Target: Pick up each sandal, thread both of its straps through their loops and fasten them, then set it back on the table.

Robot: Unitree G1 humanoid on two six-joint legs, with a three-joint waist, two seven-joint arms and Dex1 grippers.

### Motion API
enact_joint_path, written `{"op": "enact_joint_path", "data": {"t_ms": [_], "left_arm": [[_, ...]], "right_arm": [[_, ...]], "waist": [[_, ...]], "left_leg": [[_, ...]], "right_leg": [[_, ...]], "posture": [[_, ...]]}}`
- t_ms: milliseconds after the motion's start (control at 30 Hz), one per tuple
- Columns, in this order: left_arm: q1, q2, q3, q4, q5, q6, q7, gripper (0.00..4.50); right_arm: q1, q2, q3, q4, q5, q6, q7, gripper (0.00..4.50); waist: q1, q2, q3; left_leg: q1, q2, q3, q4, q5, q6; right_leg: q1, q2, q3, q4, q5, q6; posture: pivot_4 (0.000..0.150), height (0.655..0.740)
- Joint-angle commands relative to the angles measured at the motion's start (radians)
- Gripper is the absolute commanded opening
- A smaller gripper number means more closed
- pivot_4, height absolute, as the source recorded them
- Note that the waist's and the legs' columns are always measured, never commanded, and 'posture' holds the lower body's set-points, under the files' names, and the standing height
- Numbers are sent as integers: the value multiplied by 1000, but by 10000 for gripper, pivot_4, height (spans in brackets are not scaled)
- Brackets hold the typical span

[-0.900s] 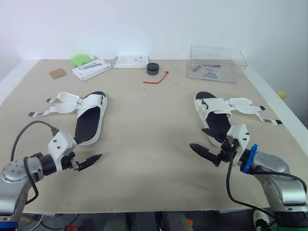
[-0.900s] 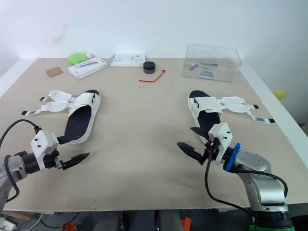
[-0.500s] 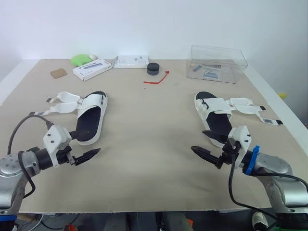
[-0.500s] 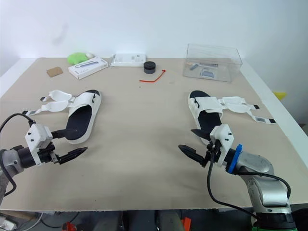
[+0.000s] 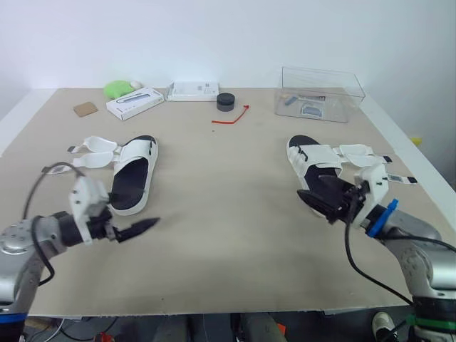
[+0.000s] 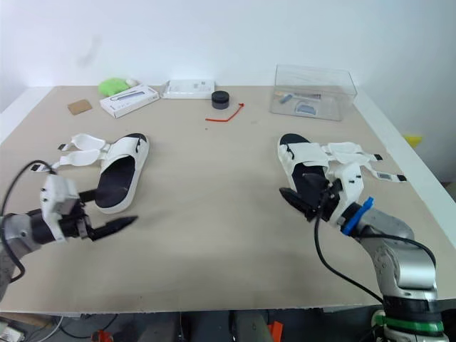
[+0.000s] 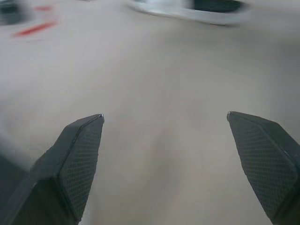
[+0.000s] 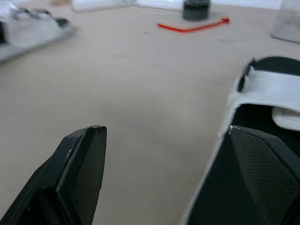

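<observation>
A beige table [image 5: 228, 185] carries two white sandals with black footbeds. The left sandal [image 5: 132, 178] lies towards the table's left edge, its two straps loose and spread outward on that side. The right sandal [image 5: 313, 167] lies towards the right edge, its straps loose and spread the other way.

The left gripper [image 7: 165, 115] hangs wide open over bare table near the front edge, just off the left sandal's heel.

The right gripper [image 8: 165, 129] is also spread open, empty, at the right sandal's heel. One finger is over the footbed, the other over the table beside it.

A clear plastic box [image 5: 322, 92] stands at the far right corner.
</observation>
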Motion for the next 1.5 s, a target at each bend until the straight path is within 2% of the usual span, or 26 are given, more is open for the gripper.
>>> {"op": "enact_joint_path", "data": {"t_ms": [33, 267, 500, 600, 800, 867, 900, 967, 1033, 1167, 1267, 1367, 1500], "left_arm": [[-20, -4, -68, -95, 12, -24, -20, 43410], [-96, -63, -186, -147, 21, -4, 17, 43410], [-80, -58, -181, -150, 22, -12, 28, 43410], [-61, -53, -169, -151, 24, -13, 34, 45000], [-28, -48, -137, -135, 24, -35, 28, 45000], [-22, -48, -132, -133, 26, -42, 26, 45000], [-18, -48, -130, -133, 27, -44, 24, 45000], [-14, -50, -126, -133, 28, -46, 25, 45000], [-8, -48, -119, -132, 31, -54, 26, 45000], [7, -27, -86, -115, 30, -68, 8, 45000], [7, -13, -71, -94, 35, -80, -8, 45000], [0, -7, -68, -83, 34, -83, -14, 45000], [-2, -4, -71, -92, 33, -74, -5, 45000]], "right_arm": [[-85, 29, 42, 71, -63, -3, -58, 45000], [-246, 122, 116, 317, -227, -77, -191, 45000], [-340, 139, 101, 492, -300, -245, -218, 45000], [-358, 140, 106, 523, -300, -291, -186, 37533], [-354, 149, 121, 529, -286, -308, -114, 12153], [-352, 150, 125, 529, -281, -310, -85, 2257], [-351, 151, 125, 527, -277, -308, -74, 982], [-352, 152, 125, 516, -261, -297, -37, 982], [-352, 133, 147, 457, -210, -246, 84, 982], [-313, 19, 280, 242, -134, -213, 469, 982], [-250, -60, 398, 91, -130, -292, 703, 982], [-232, -69, 473, 49, -156, -391, 812, 982], [-269, -19, 521, 105, -189, -450, 830, 982]], "waist": [[0, 0, 0], [-1, 0, 0], [-2, 0, 0], [-2, 0, 0], [-3, 0, 0], [-3, 0, 0], [-3, 0, 0], [-3, 0, 0], [-3, 0, 0], [-3, 2, 1], [-1, 2, 1], [-1, 2, 1], [-2, 2, 2]], "left_leg": [[0, 0, 0, 0, 0, 0], [0, 0, 2, 0, 0, 0], [0, 0, 5, 0, 0, 0], [0, 0, 6, 0, 0, 0], [0, 0, 6, 0, 0, 0], [0, 0, 6, 0, 0, 0], [1, 1, 7, 0, 0, 0], [1, 1, 7, 0, 0, 0], [1, 2, 7, 0, 0, 0], [0, 5, 8, 0, 0, 1], [0, 7, 6, -1, -2, 3], [0, 9, 5, -1, -2, 4], [1, 9, 7, 0, -2, 3]], "right_leg": [[0, 0, 0, 0, 0, 0], [-1, 1, 3, 0, 2, 0], [-1, 1, 6, 0, 3, 2], [-1, 0, 7, -1, 3, 3], [-2, 1, 7, -1, 3, 3], [-2, 1, 7, -1, 3, 3], [-1, 1, 8, -1, 4, 3], [-1, 2, 8, -1, 4, 3], [-1, 2, 8, -1, 4, 2], [-3, 6, 8, -2, 4, 0], [-3, 9, 6, -2, 3, -3], [-3, 10, 4, -2, 1, -5], [-3, 10, 5, -2, 3, -4]], "posture": [[1500, 7400], [1500, 7400], [1500, 7400], [1500, 7400], [1500, 7400], [1500, 7400], [1500, 7400], [1500, 7400], [1500, 7400], [1500, 7400], [1500, 7400], [1500, 7400], [1500, 7400]]}}
